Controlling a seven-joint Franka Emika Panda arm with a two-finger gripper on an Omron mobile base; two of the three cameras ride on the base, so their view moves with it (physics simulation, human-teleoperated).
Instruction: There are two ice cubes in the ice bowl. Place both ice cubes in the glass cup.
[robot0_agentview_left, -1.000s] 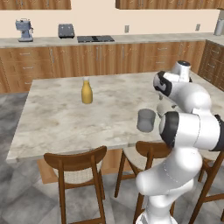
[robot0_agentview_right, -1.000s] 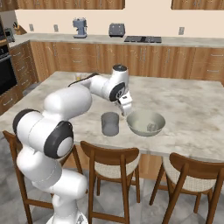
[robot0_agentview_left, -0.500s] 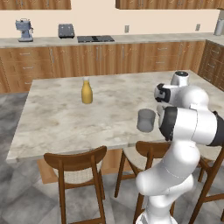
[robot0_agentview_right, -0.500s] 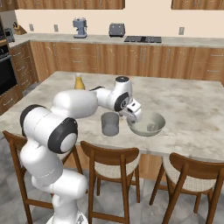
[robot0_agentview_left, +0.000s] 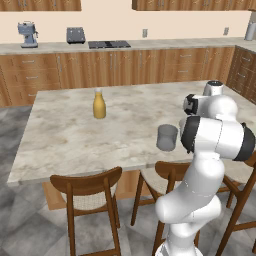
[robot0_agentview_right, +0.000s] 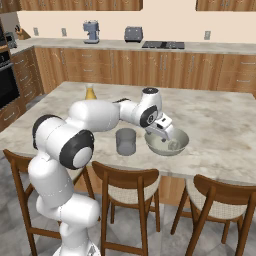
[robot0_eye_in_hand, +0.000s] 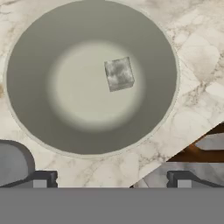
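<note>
Hand view looks down on one ice cube (robot0_eye_in_hand: 119, 74) near the bowl's (robot0_eye_in_hand: 35, 122) middle, cup (robot0_agentview_right: 126, 141) just beside it. Claw (robot0_eye_in_hand: 111, 179) hovers above, jaws wide, empty. Cube looks small, hard, likely slick; pinch its flat opposite faces squarely.

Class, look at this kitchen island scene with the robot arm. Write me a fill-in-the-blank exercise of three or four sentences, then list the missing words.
1. The round grey ice bowl holds ____ pale ice cube.
2. The robot's pincer, above the bowl, has its jaws ____.
3. The plain grey glass cup stands upright on the marble ____.
4. The bottle with a pale cap is ____ in colour.

Missing words: one; open; counter; yellow
</note>
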